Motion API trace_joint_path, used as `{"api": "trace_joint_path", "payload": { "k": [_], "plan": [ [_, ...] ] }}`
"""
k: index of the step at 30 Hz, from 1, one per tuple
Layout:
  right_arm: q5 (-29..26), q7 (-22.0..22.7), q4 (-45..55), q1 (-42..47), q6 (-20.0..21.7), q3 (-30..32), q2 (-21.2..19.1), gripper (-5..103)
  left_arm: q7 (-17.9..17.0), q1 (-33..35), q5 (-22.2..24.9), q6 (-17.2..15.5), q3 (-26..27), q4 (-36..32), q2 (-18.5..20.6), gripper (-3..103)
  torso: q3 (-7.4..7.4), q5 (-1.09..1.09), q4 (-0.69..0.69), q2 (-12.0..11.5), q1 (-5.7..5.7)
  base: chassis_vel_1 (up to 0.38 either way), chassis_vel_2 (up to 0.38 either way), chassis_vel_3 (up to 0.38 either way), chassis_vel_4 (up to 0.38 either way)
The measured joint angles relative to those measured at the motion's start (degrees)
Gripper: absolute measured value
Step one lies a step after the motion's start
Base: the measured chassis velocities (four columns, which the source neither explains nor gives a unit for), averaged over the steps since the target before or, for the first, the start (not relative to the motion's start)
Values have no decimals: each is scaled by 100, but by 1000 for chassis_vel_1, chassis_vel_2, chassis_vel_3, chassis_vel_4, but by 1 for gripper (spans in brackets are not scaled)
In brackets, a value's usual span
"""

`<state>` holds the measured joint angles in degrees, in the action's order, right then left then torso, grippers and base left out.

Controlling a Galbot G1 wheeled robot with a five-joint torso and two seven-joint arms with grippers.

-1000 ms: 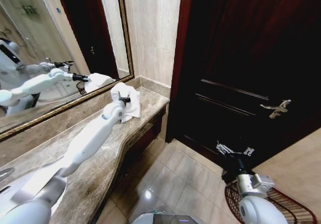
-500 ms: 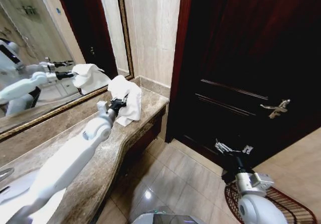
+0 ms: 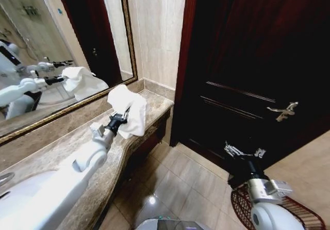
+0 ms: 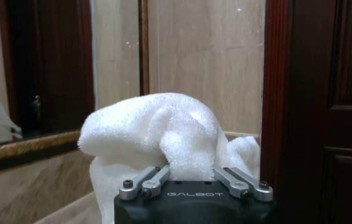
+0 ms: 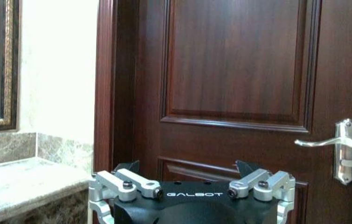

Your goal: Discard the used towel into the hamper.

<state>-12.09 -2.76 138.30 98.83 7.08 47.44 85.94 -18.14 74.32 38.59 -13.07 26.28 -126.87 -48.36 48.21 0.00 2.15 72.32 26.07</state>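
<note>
Left gripper [image 3: 120, 119]: raised above the far end of the worktop [image 3: 77, 147], near the corner where mirror and wall meet; fingers closed on a bunched fold of the towel.
Towel [image 3: 129, 109]: white terry cloth, lifted clear of the marble, its bulk mounded above the fingers and the rest hanging down toward the worktop's front edge. In the left wrist view the towel [image 4: 157, 140] rises right out of the gripper [image 4: 191, 179], pinched between the fingers.
Right gripper [image 3: 245, 151]: held high over the floor in front of the dark wooden door [image 3: 258, 60], well apart from the worktop; fingers spread wide with nothing between them. The right wrist view shows the same gripper [image 5: 191, 175] facing the door panel and its silver door handle [image 5: 334, 142].
Hamper [image 3: 294, 209]: dark reddish-brown wire basket standing on the tiled floor at the lower right, beside the right arm, partly hidden behind it; well apart from the towel.
Mirror [image 3: 51, 44]: gold-framed, along the worktop's back edge, reflecting the arm and towel.
</note>
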Motion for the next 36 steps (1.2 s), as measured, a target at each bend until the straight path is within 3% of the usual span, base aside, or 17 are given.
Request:
{"api": "trace_joint_path", "payload": {
  "k": [7, 11, 13, 16, 22, 36],
  "plan": [
    [-171, -6, 50, 67, -6, 94, -43, 100, 248, 757, -422, 284, 456, -435, -485, 15, 0, 1, 0, 0, 0, 0, 0, 0, 0],
    [-274, -40, 69, 110, -2, 145, -103, 100, 864, 1182, -712, 731, 751, -614, -733, 15, 0, 3, -1, 0, 0, 0, 0, 0, 0],
    [-292, -60, 73, 122, 14, 153, -113, 100, 982, 1251, -775, 817, 795, -625, -788, 15, 0, 2, 0, 0, 0, 0, 0, 0, 0],
    [-366, -87, 113, 163, 158, 169, -173, 100, 1347, 1676, -1027, 1124, 1004, -717, -1205, 15, 0, 0, -1, 0, 0, 0, 0, 0, 0],
    [-502, -73, 241, 154, 452, 215, -281, 100, 1442, 2105, -1275, 1157, 1230, -1000, -1740, 15, 0, 1, 1, 0, 0, 0, 0, 0, 0],
    [-482, -145, 327, 151, 548, 150, -291, 100, 1260, 2066, -1353, 865, 1160, -1224, -1859, 15, 1, 0, -1, -2, 2, 23, -29, -30, 27]
  ]
}}
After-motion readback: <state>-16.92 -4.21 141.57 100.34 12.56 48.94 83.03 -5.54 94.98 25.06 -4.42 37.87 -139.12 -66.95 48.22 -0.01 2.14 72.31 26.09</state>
